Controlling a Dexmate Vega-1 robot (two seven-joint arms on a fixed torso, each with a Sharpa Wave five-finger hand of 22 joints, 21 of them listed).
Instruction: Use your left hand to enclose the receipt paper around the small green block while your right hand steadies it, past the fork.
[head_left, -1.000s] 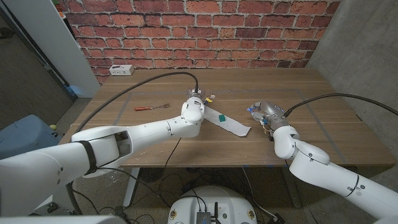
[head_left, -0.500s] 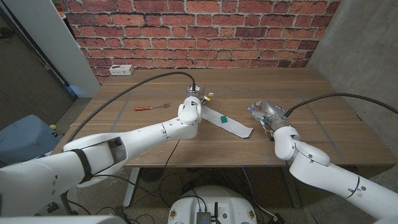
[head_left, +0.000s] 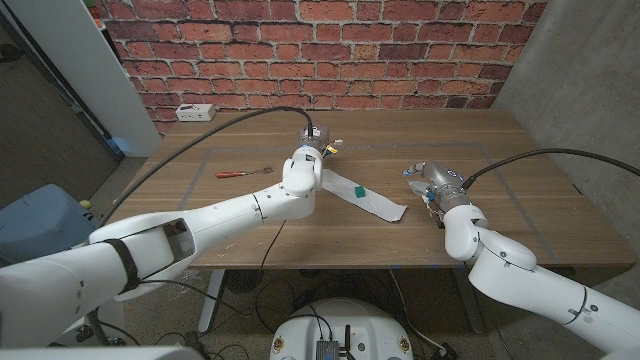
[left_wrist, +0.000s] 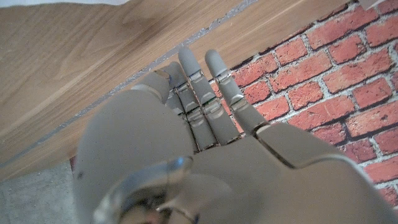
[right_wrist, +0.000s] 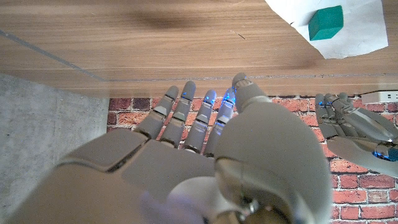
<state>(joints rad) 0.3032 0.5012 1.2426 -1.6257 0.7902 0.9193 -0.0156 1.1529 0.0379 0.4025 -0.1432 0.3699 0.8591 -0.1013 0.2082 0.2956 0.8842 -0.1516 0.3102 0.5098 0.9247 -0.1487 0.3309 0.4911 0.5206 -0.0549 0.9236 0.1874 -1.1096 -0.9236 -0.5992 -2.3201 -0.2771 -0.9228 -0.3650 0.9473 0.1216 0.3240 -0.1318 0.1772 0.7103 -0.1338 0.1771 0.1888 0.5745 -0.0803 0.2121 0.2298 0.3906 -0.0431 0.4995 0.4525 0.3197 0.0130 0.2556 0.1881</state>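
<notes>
A white strip of receipt paper (head_left: 380, 204) lies flat on the table's middle, with the small green block (head_left: 357, 189) standing on it. In the right wrist view the paper (right_wrist: 357, 28) and block (right_wrist: 326, 23) show beyond my fingers. My left hand (head_left: 322, 152) hovers at the strip's far-left end, fingers straight and together, holding nothing (left_wrist: 205, 124). To the right of the strip's near end my right hand (head_left: 425, 178) stands apart from it, fingers spread and empty (right_wrist: 205, 124). The red-handled fork (head_left: 245, 173) lies left of my left hand.
A white power strip (head_left: 196, 113) sits at the table's far-left corner. Grey tape lines (head_left: 200, 160) mark a rectangle on the wood. A brick wall stands behind the table. A blue bin (head_left: 45, 215) stands on the floor to the left.
My left arm has swung slightly toward the far side, carrying the hand a little up the strip's far end. The right hand has edged slightly to the right. Paper and block have shifted slightly to the right.
</notes>
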